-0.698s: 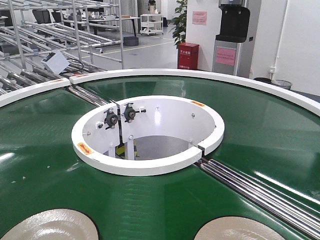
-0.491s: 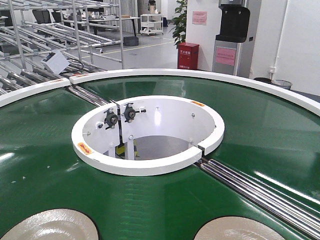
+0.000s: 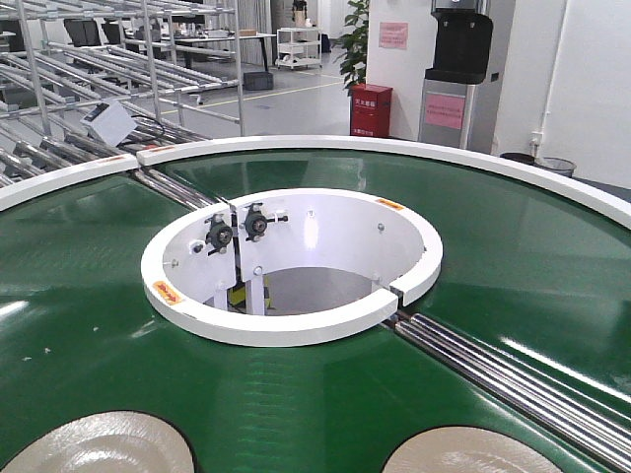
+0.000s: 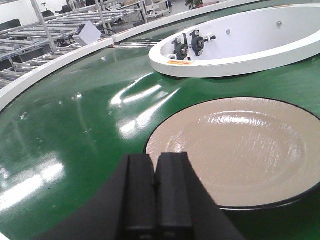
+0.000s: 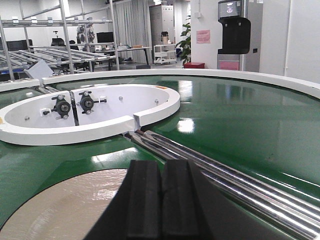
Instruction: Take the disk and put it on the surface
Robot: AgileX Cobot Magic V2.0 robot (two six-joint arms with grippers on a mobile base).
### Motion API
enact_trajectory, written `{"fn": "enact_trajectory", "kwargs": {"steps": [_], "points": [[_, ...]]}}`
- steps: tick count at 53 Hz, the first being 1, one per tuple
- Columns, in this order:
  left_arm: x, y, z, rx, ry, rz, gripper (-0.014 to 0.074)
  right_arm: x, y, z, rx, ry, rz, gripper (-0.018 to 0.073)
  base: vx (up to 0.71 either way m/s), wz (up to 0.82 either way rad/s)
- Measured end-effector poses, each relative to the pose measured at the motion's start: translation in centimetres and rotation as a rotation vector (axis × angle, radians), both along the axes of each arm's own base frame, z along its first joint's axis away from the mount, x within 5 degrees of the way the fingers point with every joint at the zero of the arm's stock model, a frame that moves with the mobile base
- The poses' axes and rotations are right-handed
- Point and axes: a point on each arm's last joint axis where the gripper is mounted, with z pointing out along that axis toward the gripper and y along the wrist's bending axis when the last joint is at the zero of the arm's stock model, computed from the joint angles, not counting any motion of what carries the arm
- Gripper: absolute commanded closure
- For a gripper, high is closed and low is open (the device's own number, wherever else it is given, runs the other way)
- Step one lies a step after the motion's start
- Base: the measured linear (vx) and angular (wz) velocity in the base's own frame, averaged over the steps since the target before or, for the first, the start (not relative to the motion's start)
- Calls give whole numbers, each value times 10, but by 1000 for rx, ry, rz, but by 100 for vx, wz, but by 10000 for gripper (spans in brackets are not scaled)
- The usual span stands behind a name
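Green belt (image 3: 79,325) fills nearly everything I can see, curving round a white ring (image 3: 286,330) at its centre, with steel rollers (image 3: 493,370) running from a gap in the ring toward the lower right. Two beige disks lie flat on the belt. The front view has both at once, cut off by its bottom edge: the left disk (image 3: 99,448) and the right disk (image 3: 463,453), the latter just beside the rollers. Only the wrist cameras show me the arms. My left gripper (image 4: 156,159) sits low over the belt, angled forward and down, its black fingers pressed together with nothing between them. Their tips line up with the near rim of the left disk, which spreads out ahead and to the right. I cannot tell whether they touch it. That camera also shows the disk's shallow dished face and glossy sheen, which the front view shows only in part. My right gripper (image 5: 161,165) is held closer to level, looking across the belt at the ring. Its fingers are likewise closed on nothing, with only a thin seam between them. The right disk lies below and to its left, and the rollers pass close on its right. Two black bearings (image 3: 237,229) are bolted inside the ring's wall and appear in all three views.
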Motion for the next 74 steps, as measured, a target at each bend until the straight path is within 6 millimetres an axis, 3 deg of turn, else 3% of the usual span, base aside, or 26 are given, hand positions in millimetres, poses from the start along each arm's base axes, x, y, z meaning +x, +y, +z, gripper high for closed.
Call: {"fn": "enact_trajectory", "kwargs": {"steps": [18,28,32,35,40,45,50,57,66,74], "points": [[0,0,6,5,-65,4,598,0,0,1,0,-8,2,568,0,0],[-2,2,30,-137,-337,18,598,-2,3,13,15,-147,33,568,0,0],[-7,4,49,-226,-451,12,598,-4,3,24,30,-212,44,568,0,0],[-14,3,74,-226,-520,3,598,-8,3,42,40,-253,40,568,0,0],[-33,2,141,-147,-652,-4,598,-22,1,99,29,-352,25,568,0,0],[-38,1,194,-86,-690,0,598,-28,-1,159,-3,-425,8,568,0,0],[-16,1,240,-69,-620,-2,598,-10,0,205,-26,-406,-2,568,0,0],[30,2,260,-73,-449,-8,598,37,4,227,-40,-300,-3,568,0,0],[83,2,244,-128,-203,-20,596,99,8,214,-57,-103,-2,568,0,0],[103,1,229,-165,-81,-27,567,123,9,195,-67,34,-9,549,0,0]]}}
